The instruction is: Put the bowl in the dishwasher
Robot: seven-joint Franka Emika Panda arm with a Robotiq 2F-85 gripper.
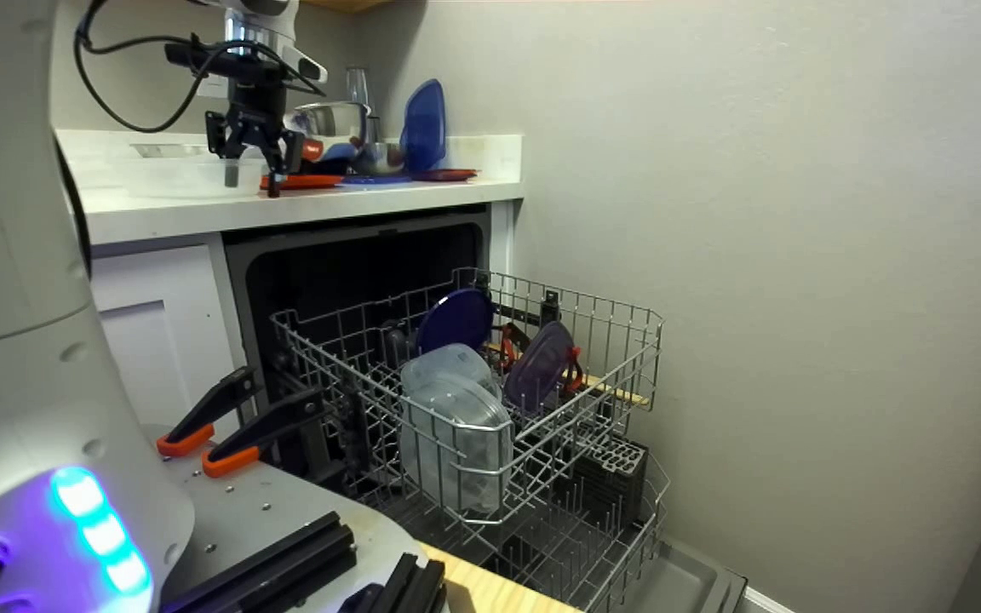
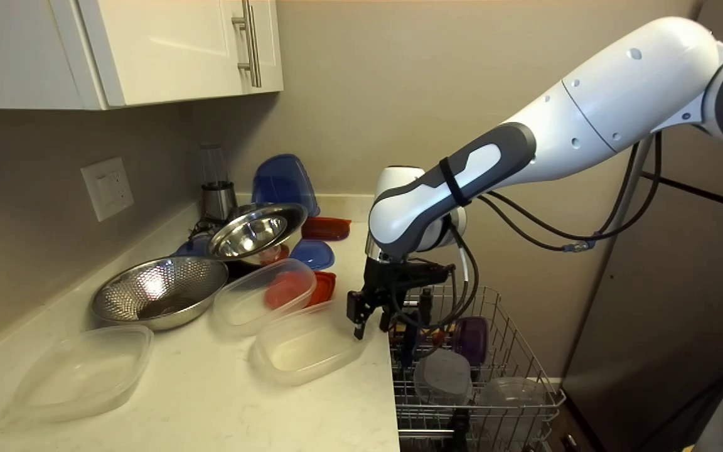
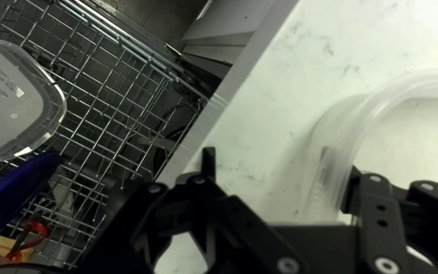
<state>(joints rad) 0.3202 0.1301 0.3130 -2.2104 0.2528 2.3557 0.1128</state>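
Note:
The bowl [image 2: 302, 351] is a pale translucent plastic container with rounded corners. It stands upright on the counter near its edge and shows in the wrist view [image 3: 359, 118]. My gripper [image 3: 268, 154] is open around its near wall. One fingertip shows through the wall on the inside, and the other is outside over the counter. The gripper also shows in both exterior views [image 1: 252, 180] [image 2: 372, 328]. The dishwasher [image 1: 354, 264] is open below the counter. Its wire rack [image 1: 576, 298] is pulled out and also shows in the wrist view [image 3: 108, 108].
The upper rack holds translucent containers [image 1: 456, 417], a dark blue lid [image 1: 456, 319] and a purple lid [image 1: 542, 366]. The counter [image 2: 211, 389] bears two more clear containers [image 2: 85, 370] [image 2: 264, 298], a colander [image 2: 160, 292], steel bowls [image 2: 255, 235] and red lids [image 2: 326, 228].

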